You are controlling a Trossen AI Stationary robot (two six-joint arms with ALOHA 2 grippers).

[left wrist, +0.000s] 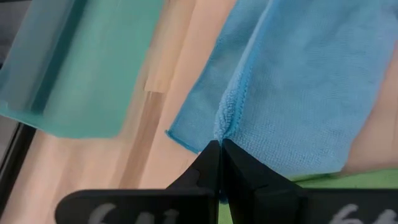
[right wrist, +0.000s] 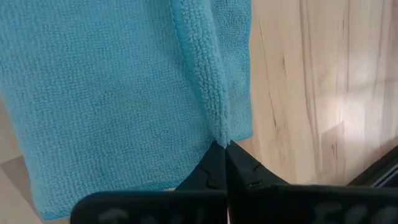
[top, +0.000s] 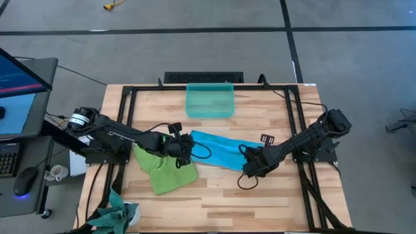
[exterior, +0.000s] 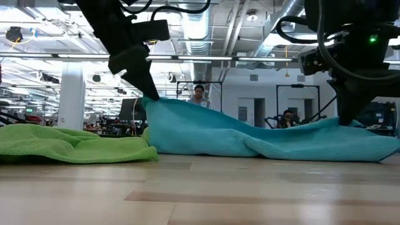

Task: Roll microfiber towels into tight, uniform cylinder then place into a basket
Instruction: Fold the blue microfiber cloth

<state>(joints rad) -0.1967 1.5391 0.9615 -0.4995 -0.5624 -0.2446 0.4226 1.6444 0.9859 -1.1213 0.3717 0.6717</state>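
Note:
The sky-blue towel (top: 221,149) lies stretched across the table's middle, with a gripper on each end. My left gripper (top: 188,148) is shut on its left end and my right gripper (top: 251,165) on its right end. The lime-green towel (top: 166,170) lies crumpled on the table just near-left of the blue one, its edge against the blue towel in the low view (exterior: 75,144). The translucent teal basket (top: 209,100) stands on the table's far side, behind the blue towel. My left gripper pinches a bunched ridge at the blue towel's left edge (left wrist: 225,124) between its two fingers, slanting down from the table's left. That end is drawn up into a peak (exterior: 151,101); the rest slopes down onto the table. My right gripper pinches a raised fold of the hemmed edge (right wrist: 214,124) at the blue towel's right end, coming steeply from above. That end stands slightly raised (exterior: 347,125), and the cloth between the two grippers lies on the wood, slack with wrinkles.
A dark teal potted plant stands at the table's near left corner. A black metal frame (top: 300,110) runs along the table's sides and far edge. A small black bracket sits on my right gripper. People (exterior: 199,95) show in the room behind.

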